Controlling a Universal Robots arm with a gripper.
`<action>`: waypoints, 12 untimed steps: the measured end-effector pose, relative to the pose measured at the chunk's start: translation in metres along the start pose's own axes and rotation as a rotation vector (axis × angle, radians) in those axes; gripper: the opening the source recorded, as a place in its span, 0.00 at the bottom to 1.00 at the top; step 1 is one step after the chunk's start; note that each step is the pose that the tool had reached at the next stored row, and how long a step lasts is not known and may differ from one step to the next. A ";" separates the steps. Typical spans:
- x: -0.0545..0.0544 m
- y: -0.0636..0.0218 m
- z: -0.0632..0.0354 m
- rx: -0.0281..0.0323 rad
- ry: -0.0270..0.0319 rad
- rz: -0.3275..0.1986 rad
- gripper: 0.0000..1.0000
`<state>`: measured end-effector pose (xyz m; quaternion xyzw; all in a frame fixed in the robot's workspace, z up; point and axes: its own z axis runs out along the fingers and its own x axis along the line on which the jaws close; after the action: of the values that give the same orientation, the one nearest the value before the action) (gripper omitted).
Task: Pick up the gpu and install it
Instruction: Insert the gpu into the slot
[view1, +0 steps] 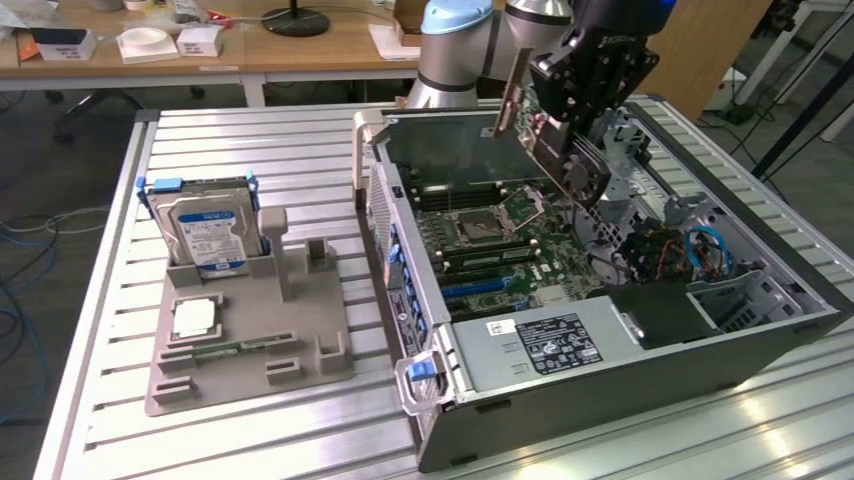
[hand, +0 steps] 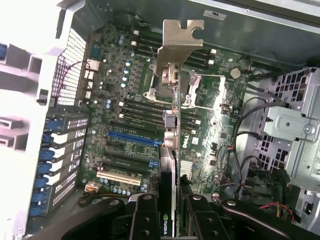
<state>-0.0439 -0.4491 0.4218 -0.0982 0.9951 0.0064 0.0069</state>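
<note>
**A:** Item?
**B:** gpu (view1: 577, 168) (hand: 170, 137). Thin flat card, dark board, black face with a green logo, silver bracket (hand: 178, 42) at one end.
**A:** State and position?
**B:** Clamped in the claw (hand: 167, 212). On edge, slightly tilted, raised above the motherboard (hand: 125, 125) inside the open computer case (view1: 601, 400), not seated.

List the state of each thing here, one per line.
gpu: gripped, held above the motherboard, not seated.
hand: shut on the gpu.
computer case: lying on its side, side panel off.
blue slot: empty.
hard drive: upright in the grey holder.
</note>
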 end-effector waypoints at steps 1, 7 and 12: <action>0.000 0.0000 0.0000 -0.0001 0.0001 -0.007 0.26; 0.000 0.0000 0.0000 -0.0008 0.0005 -0.049 0.26; 0.000 0.0000 0.0000 -0.0013 0.0010 -0.085 0.26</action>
<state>-0.0439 -0.4491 0.4218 -0.1403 0.9901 0.0067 0.0066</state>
